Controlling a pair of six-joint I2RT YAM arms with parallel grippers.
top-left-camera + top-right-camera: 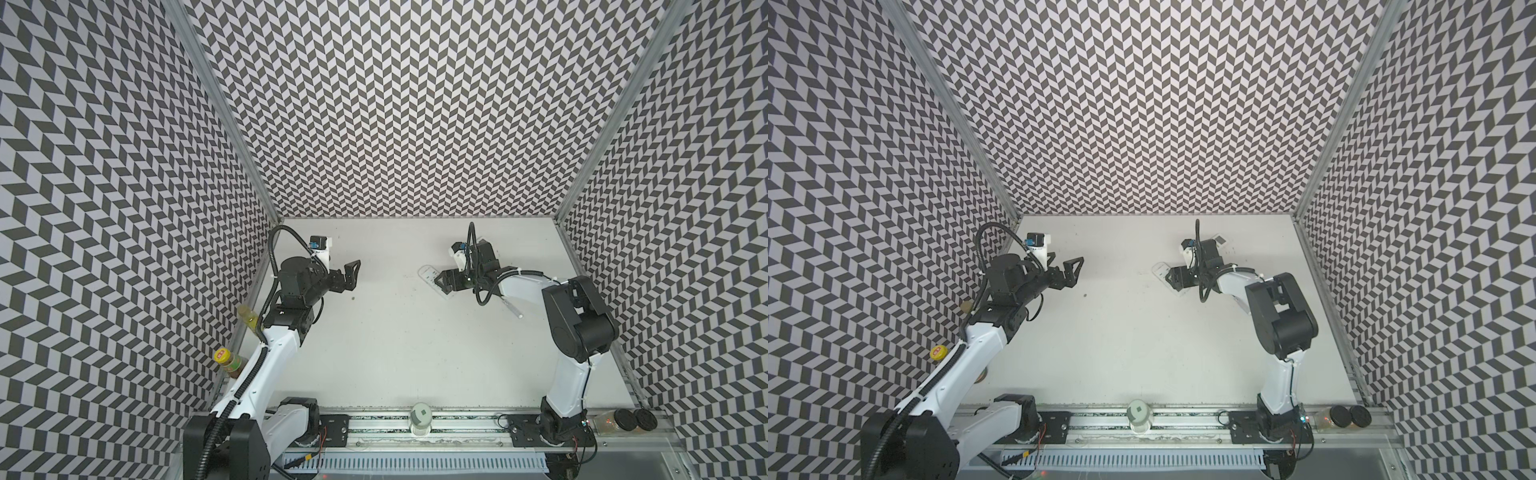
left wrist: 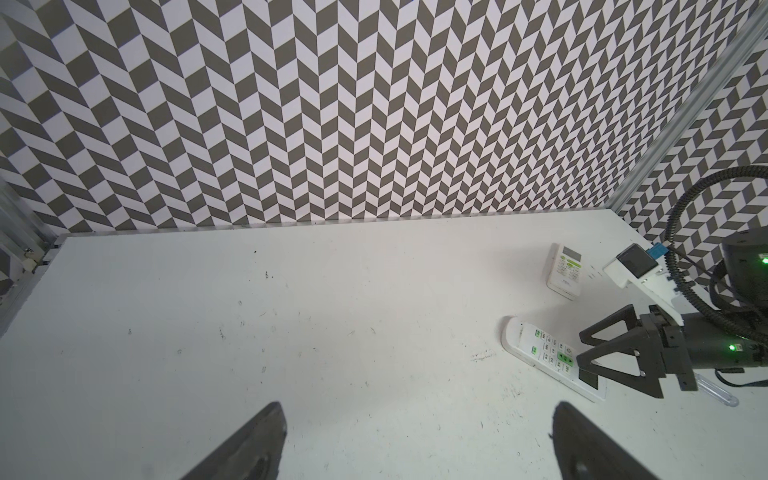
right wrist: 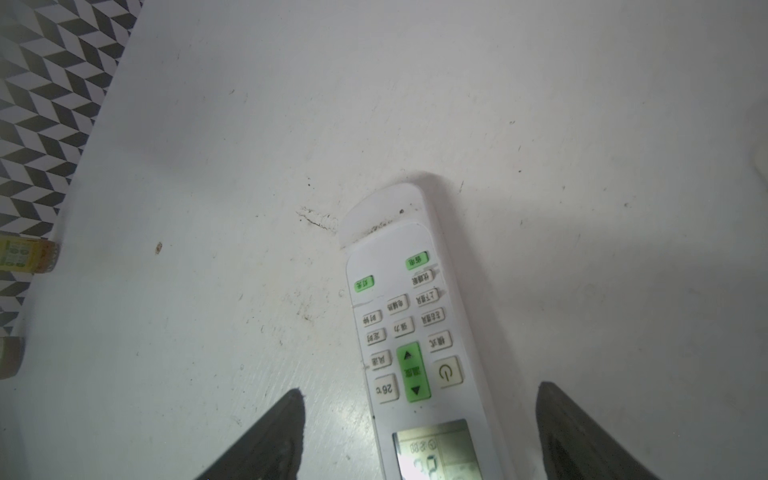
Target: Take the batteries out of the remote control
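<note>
While right claw [image 3: 419,395] hangs open astride the long white remote [image 3: 409,307], buttons-up on the table [image 1: 395,353], batteries out of sight, second remote [image 2: 564,271] by back wall [image 2: 374,124], clear screwdriver [image 1: 512,308] beside right arm [image 1: 524,287], left claw [image 2: 415,415] agape, empty.

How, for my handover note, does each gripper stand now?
Left gripper: open, empty.
Right gripper: open, astride the remote, not gripping it.

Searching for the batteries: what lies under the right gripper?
A white remote control, face up, buttons and display showing, below the open right gripper. Its underside and any batteries are hidden.
</note>
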